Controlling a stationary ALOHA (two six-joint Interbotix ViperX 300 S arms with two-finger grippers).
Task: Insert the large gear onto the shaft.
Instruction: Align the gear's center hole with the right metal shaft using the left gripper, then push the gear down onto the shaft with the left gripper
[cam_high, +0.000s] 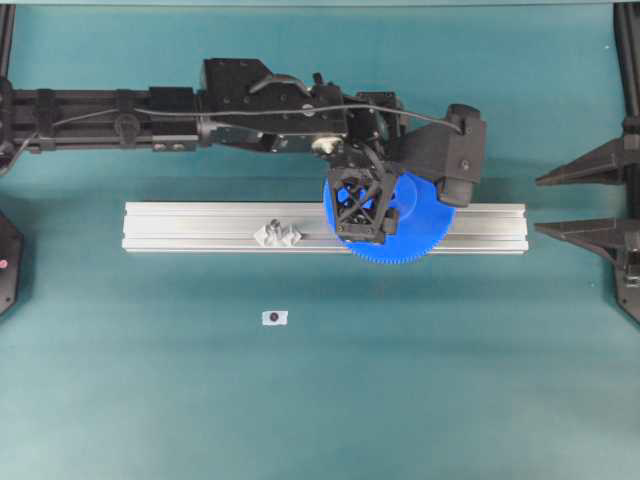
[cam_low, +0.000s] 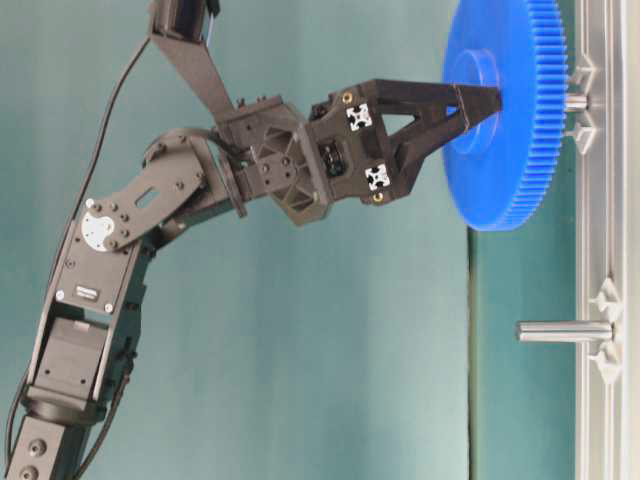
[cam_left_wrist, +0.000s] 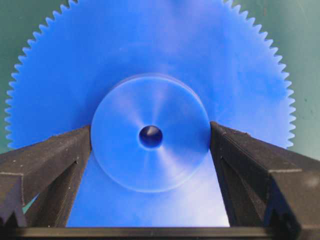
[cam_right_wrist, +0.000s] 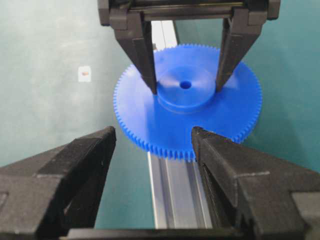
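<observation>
left wrist: large gear (cam_left_wrist: 150, 135) between jaws

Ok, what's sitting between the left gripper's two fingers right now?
The raised hub of the large gear, with one finger of the left gripper flanking each side; the left wrist view shows it best.

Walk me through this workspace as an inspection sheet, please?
Surface: teal mat, metal rail lying across it.
Job's things: blue gear sits over the thin pin on the rail; the pin shows between gear and rail.
Clutter: spare pin on the rail; small tag on the mat.
Fingers: left fingers flank the gear's hub, grip unclear; right fingers open, empty.
Cables: black cable along the left arm.
Surroundings: nothing seen.
</observation>
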